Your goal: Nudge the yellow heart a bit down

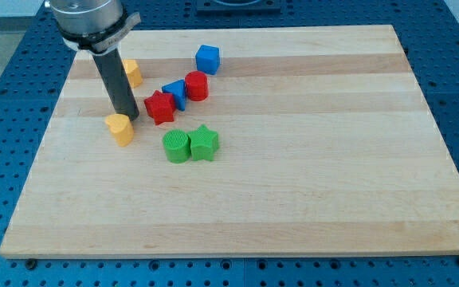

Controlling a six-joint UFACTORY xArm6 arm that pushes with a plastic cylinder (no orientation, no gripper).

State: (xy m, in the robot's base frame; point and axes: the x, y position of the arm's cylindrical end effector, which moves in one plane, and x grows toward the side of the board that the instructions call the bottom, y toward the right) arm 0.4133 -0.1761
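Note:
The yellow heart lies on the wooden board at the left. My tip stands right at the heart's upper edge, touching or nearly touching it. The dark rod rises from there toward the view's top left. A second yellow block sits behind the rod, partly hidden by it.
A red star, a blue triangular block and a red cylinder cluster right of the tip. A blue cube lies above them. A green cylinder and a green star lie lower right of the heart.

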